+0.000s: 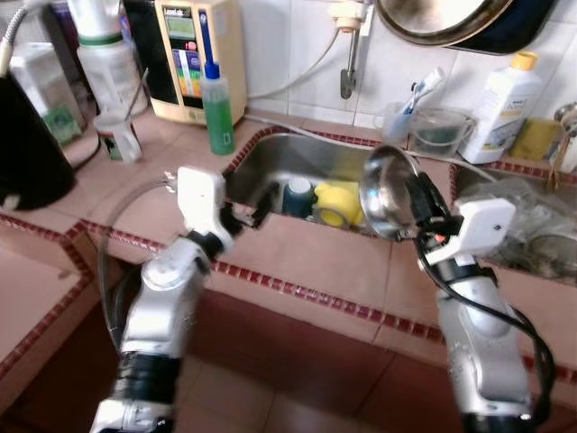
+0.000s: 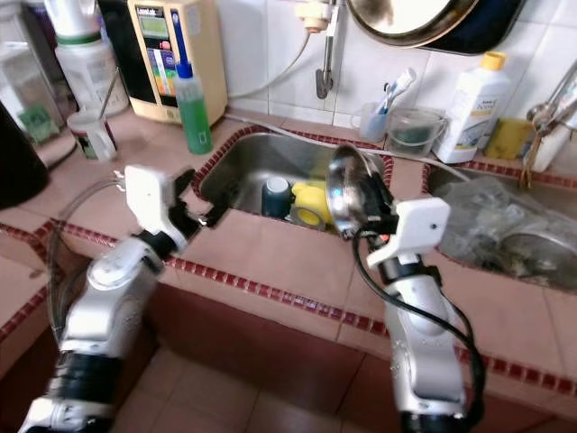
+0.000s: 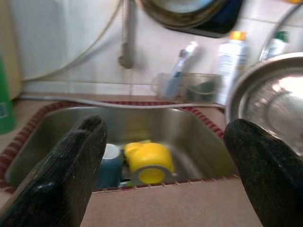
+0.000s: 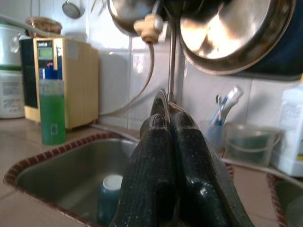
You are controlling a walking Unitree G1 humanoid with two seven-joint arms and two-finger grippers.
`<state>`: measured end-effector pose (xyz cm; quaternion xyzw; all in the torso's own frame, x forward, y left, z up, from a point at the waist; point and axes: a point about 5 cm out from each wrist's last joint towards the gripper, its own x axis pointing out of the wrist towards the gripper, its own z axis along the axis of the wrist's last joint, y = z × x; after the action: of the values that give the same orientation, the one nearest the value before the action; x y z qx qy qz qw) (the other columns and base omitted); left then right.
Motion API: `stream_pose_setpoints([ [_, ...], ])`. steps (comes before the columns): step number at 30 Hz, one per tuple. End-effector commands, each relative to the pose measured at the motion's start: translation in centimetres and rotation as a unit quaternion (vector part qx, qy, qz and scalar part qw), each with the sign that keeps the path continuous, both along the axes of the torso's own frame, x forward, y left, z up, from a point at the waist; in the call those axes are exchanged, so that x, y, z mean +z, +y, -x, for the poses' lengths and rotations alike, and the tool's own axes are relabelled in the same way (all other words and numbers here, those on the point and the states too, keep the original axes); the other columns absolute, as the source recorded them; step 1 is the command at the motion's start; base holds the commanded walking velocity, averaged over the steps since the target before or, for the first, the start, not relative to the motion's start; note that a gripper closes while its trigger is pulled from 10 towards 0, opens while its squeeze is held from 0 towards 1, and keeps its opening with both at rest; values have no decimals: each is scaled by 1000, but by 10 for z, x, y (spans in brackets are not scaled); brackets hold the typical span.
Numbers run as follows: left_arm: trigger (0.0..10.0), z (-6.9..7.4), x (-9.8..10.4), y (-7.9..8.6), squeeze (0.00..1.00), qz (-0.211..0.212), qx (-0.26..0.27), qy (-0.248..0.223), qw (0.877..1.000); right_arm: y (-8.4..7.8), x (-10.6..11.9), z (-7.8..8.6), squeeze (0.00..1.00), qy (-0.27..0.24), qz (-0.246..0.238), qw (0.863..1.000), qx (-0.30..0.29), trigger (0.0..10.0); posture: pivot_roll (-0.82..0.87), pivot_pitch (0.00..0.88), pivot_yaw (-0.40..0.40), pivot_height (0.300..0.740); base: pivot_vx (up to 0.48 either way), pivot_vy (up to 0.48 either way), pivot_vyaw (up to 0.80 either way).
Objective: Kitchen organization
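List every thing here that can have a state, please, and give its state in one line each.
steel bowl: lifted, tilted on edge, held by its rim.
right gripper: shut on the bowl's rim, at the sink's right edge.
left gripper: open, holding nothing, at the sink's left edge.
yellow cup: lying on its side in the sink.
teal cup: standing in the sink.
green bottle: upright, capped.

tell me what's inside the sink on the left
Inside the sink lie a yellow cup on its side and a teal cup. The steel bowl in the right gripper hides the basin's right end.

No legible text on anything.
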<state>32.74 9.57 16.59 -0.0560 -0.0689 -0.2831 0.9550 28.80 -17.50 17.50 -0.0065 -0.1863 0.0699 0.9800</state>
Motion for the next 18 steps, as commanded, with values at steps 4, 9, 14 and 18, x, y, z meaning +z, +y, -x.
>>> stream_pose_setpoints([
  [4,10000,-1,4,7,0,-23,7,-26,999,8,4,-3,0,-9,11,1000,3,10000,-52,0,0,740,0,0,0],
  [9,10000,1,4,5,0,-53,6,-44,998,8,2,-5,0,-1,12,1000,-1,10000,-49,0,-1,740,0,0,-469],
  [14,10000,2,2,6,0,-62,1,-45,997,6,1,-7,0,4,19,1000,-9,10000,-47,0,-1,740,0,0,-771],
  [18,10000,1,2,10,0,-68,4,-49,996,6,0,-9,0,6,22,1000,-9,10000,-43,0,-3,740,0,0,-769],
])
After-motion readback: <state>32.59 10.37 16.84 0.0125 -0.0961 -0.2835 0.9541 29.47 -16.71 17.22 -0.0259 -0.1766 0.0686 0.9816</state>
